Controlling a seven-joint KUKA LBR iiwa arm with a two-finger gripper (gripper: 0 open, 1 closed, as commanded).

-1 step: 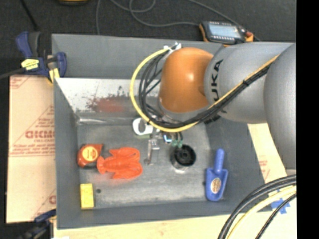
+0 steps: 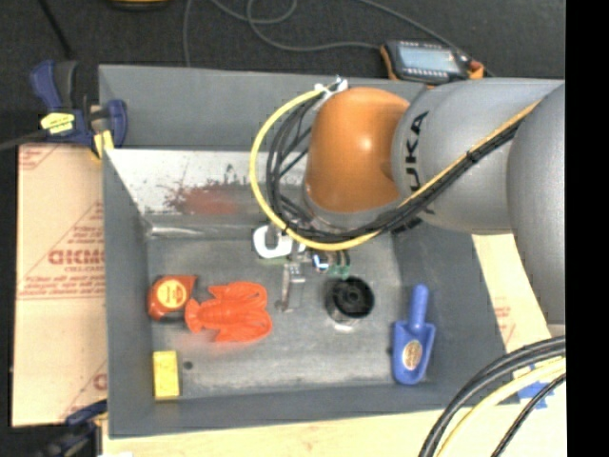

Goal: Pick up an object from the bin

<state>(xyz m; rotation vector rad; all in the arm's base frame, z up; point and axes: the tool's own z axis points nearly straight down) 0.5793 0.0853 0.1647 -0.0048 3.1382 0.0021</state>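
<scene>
Five small things lie apart on the floor of a grey metal bin, seen from above. Farthest left, near the front corner, is a small yellow block. Just behind it lies a round orange case with a yellow face, like a tape measure. Touching that case on its right is a crumpled orange-red rubbery thing, spread flat.

Next comes the pincer, pointing down at bare bin floor near the middle. It sits just beside the right edge of the orange-red thing, with a black round ring-shaped part close on its other side. Nothing shows in its grip, and whether it is spread or pressed together cannot be told from this angle.

Farther right, near the front right corner, a blue scoop with a gold round mark lies well apart from the rest.

Above the pincer sits the wrist's orange cover, ringed by black and yellow cables, and the thick grey arm stretches off to the right.
</scene>
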